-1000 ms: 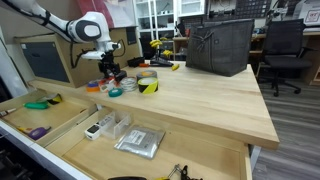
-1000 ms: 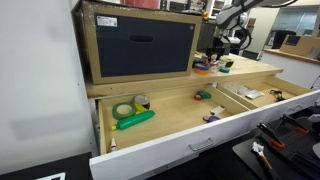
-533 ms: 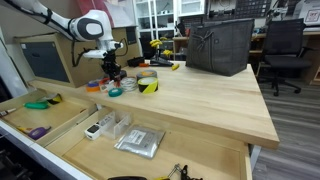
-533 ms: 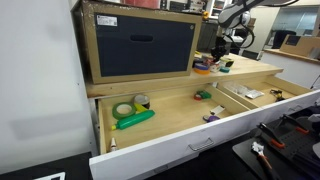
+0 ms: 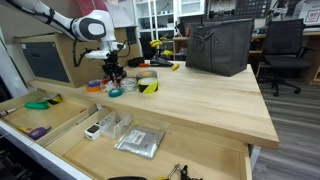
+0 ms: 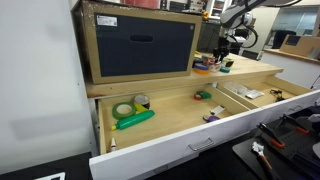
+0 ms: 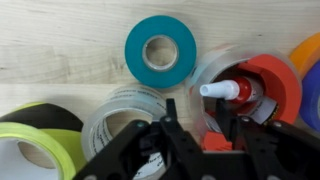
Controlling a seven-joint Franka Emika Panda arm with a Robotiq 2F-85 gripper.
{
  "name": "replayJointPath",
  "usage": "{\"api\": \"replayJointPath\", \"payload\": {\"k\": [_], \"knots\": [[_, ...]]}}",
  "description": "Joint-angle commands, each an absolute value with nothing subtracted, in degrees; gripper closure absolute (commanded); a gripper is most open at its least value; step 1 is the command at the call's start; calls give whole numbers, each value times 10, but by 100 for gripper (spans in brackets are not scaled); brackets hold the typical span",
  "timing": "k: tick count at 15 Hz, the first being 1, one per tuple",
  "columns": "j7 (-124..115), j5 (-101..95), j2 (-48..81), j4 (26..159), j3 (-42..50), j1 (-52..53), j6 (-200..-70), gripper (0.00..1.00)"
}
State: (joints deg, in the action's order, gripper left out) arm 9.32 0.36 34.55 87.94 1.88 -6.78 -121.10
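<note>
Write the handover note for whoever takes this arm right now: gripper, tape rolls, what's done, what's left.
Gripper: low over the cluster of tape rolls, jaws partly apart; it grips nothing.
Things: clear roll and red roll right below it, a white-tipped tube in the red roll's core. Teal roll beyond, yellow-black roll to the side.
Done: no roll lifted; all lie flat on the tabletop.
Left: confirm the jaws are clear before moving.

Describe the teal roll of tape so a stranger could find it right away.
On the wooden workbench, tape rolls cluster beneath the gripper. The teal roll lies flat at the cluster's edge, next to the red roll; it alone is teal.
</note>
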Motion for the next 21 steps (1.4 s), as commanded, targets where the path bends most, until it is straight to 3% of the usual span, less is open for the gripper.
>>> {"api": "replayJointPath", "payload": {"k": [1, 4, 15, 16, 18, 21], "knots": [[120, 5, 319, 903, 7, -68, -1207, 22], [131, 10, 309, 914, -4, -67, -1210, 1], [155, 22, 285, 956, -12, -83, -1192, 0], [156, 24, 282, 958, -12, -85, -1191, 25], [158, 27, 277, 963, -11, -89, -1191, 32], [165, 30, 272, 968, -12, -92, -1193, 55]]}}
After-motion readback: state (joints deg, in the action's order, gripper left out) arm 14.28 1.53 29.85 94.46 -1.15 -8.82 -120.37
